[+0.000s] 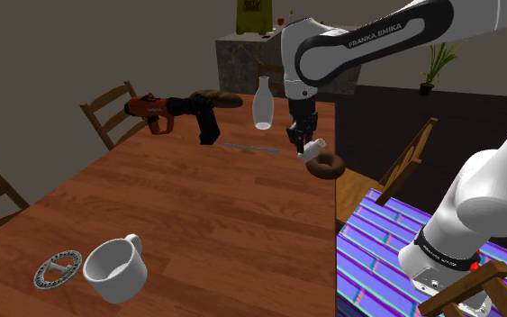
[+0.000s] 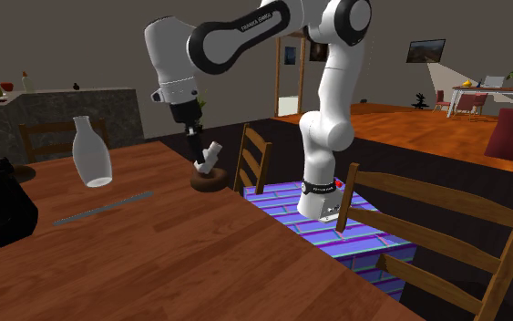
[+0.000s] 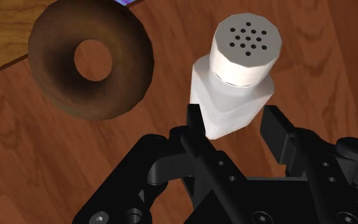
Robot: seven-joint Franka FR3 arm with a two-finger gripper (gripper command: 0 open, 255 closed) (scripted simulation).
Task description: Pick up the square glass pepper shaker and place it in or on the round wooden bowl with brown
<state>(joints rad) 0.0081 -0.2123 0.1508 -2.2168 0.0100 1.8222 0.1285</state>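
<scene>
One table [image 1: 224, 216] carries one drill [image 1: 175, 108], cut off in the second exterior view, one bottle [image 1: 261, 104], one cup [image 1: 116, 268] and one brown ring-shaped doughnut [image 3: 91, 60]. The claw [image 3: 234, 118] clasps one tilted white shaker [image 3: 238, 76] just beside the doughnut, its base hidden behind the fingers [image 3: 279, 130].

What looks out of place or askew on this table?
The white mug stands upright near the shoulder view's lower left. The shaker is tilted, not upright, clasped between the fingers of the gripper, close to the brown ring-shaped doughnut.
</scene>
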